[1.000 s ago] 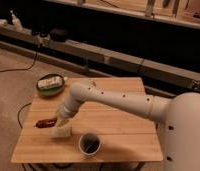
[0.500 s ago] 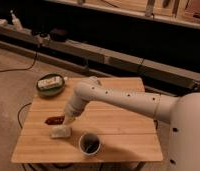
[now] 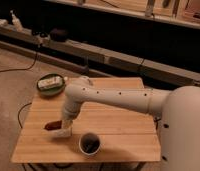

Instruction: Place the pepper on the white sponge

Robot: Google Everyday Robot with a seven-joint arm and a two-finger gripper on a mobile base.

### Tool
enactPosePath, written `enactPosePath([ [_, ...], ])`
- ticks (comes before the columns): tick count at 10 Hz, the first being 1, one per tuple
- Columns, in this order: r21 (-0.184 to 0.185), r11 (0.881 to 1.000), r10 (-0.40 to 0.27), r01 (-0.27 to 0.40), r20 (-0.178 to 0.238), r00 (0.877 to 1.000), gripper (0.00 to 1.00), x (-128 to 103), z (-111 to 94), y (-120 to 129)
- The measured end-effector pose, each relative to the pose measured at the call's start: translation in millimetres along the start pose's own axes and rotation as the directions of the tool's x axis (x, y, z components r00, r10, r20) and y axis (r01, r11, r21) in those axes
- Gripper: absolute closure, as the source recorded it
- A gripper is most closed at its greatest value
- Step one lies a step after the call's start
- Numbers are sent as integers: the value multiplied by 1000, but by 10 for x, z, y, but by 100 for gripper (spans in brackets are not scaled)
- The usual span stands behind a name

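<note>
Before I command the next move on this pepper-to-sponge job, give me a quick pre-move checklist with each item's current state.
1. Pepper over the white sponge: ok, its right end overlaps the sponge top.
2. Pepper fully supported: cannot tell, its left end sticks out past the sponge.
3. Gripper at the sponge, finger state: cannot tell.
4. Cup clear of arm: ok, apart, right of the sponge.
5. Green bowl out of the way: ok, at table's far left corner.

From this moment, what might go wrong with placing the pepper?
1. The long red pepper overhangs the small white sponge to the left and may roll off.
2. The gripper is right at the sponge; withdrawing could drag it.
3. The paper cup stands close and might be knocked.
</note>
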Motion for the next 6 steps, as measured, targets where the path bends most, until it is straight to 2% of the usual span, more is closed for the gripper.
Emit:
enactPosePath([
  [3,25,1000,-2,1,12,1000,97,35,43,-56],
  [6,28,1000,11,-12,15,1000,97,12,43,-67],
])
